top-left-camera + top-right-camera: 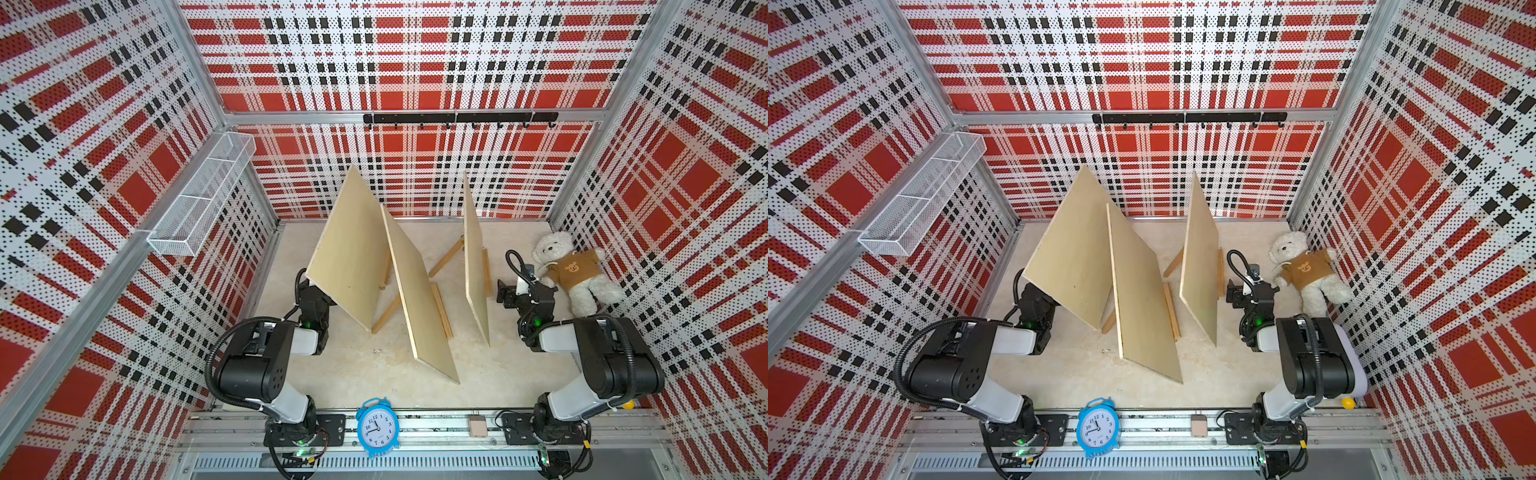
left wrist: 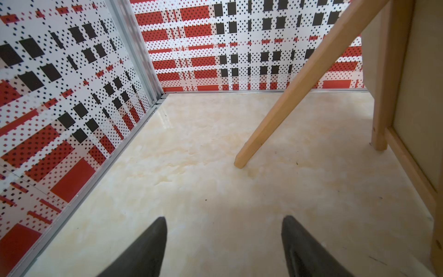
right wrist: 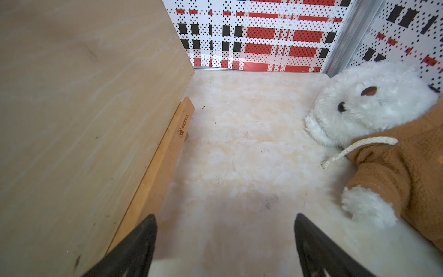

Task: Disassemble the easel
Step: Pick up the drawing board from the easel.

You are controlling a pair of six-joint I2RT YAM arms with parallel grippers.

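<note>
Three pale plywood boards lean on wooden easels in both top views: left board (image 1: 353, 249), middle board (image 1: 419, 299), right board (image 1: 473, 266). A slanted easel leg (image 2: 287, 96) and an upright leg (image 2: 381, 96) show in the left wrist view. My left gripper (image 2: 224, 218) is open over bare floor, short of those legs; the left board partly hides it from above. My right gripper (image 1: 505, 293) is open beside the right board (image 3: 84, 108) and its easel ledge (image 3: 165, 153), with nothing between its fingers.
A white teddy bear (image 1: 573, 270) in a brown shirt lies at the right wall, close to my right gripper. A blue alarm clock (image 1: 377, 426) stands on the front rail. A wire basket (image 1: 203, 195) hangs on the left wall, a hook rail (image 1: 459, 118) on the back wall.
</note>
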